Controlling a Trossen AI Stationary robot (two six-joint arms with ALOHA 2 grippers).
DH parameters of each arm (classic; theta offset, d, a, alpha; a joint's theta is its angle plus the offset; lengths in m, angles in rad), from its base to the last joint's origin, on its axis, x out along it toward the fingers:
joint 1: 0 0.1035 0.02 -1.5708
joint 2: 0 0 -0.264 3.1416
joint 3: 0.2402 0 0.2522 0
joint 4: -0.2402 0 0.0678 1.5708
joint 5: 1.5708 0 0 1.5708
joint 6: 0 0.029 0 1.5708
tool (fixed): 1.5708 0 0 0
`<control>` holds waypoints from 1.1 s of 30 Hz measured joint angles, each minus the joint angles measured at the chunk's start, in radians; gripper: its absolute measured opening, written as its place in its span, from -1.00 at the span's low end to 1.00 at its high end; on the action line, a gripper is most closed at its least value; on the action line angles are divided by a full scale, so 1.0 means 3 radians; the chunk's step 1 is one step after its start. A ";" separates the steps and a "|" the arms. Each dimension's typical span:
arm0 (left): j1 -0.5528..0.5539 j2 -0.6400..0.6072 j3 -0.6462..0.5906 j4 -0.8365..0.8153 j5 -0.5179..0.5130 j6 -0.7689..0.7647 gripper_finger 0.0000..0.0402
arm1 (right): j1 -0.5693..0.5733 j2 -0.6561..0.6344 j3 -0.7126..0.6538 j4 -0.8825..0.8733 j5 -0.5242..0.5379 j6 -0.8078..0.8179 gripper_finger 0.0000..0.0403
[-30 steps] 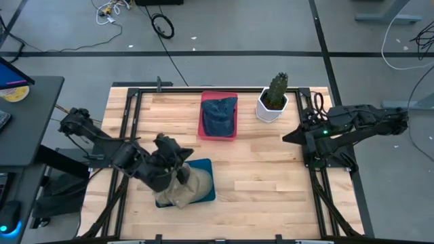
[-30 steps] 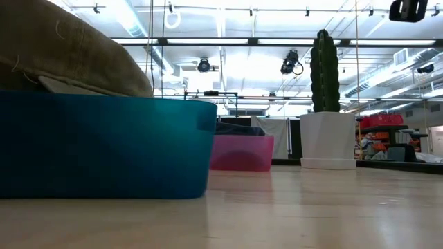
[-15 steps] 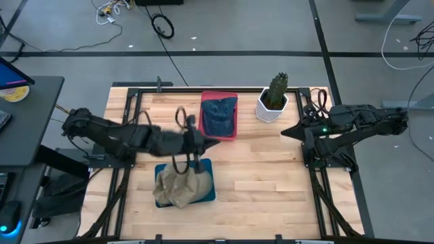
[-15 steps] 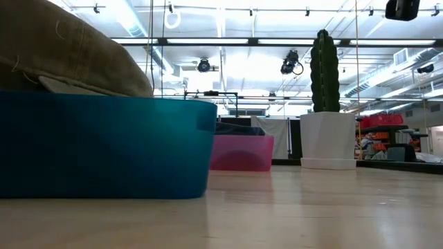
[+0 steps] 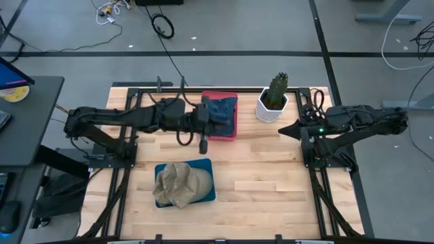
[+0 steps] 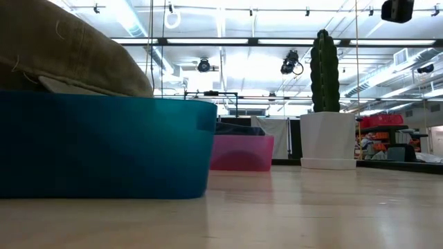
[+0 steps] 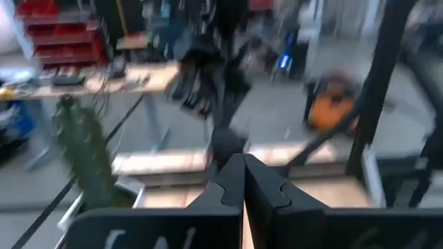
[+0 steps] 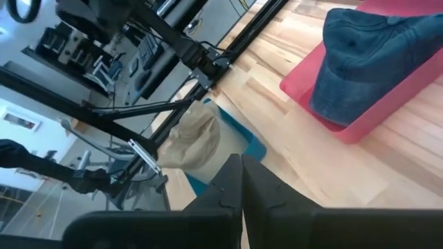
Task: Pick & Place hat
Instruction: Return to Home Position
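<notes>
A tan hat (image 5: pixel 178 186) lies crumpled on the blue bin (image 5: pixel 207 166) near the table's near edge; the low view shows it heaped over the bin's rim (image 6: pixel 62 48). A blue denim hat (image 5: pixel 219 115) sits in the red bin (image 5: pixel 218 135) at the far side. My left gripper (image 5: pixel 214 122) hangs over the red bin's left part, pointing toward the table's right; its fingers (image 7: pixel 242 169) are shut and hold nothing. My right gripper (image 5: pixel 286 131) waits at the right edge, shut (image 8: pixel 241 166).
A potted cactus (image 5: pixel 274 99) in a white pot stands to the right of the red bin, close to the right arm. Bare wood lies between the blue bin and the right arm. Black frame rails (image 5: pixel 129 135) run along both table sides.
My left gripper has risen off the tan hat at the blue bin and swung toward the far edge, ending over the red bin and turned level toward the table's right. The tan hat stays behind on the blue bin.
</notes>
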 joint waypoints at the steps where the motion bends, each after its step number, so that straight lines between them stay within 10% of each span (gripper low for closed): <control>1: 0.0026 0.0007 -0.0110 0.0241 0.0076 -0.0052 -0.99 | 0.0000 0.0014 0.0000 0.0003 0.0004 -0.0003 -1.00; 9: 0.0045 -0.0167 -0.0984 0.1106 0.0138 -0.0488 -0.99 | 0.0000 0.0085 0.0000 0.0018 0.0003 0.0012 -1.00; 33: 0.0144 -0.3074 -0.2816 0.1259 -0.0193 -0.0359 -0.99 | -0.0001 0.0085 0.0000 0.0034 -0.0095 0.0111 -1.00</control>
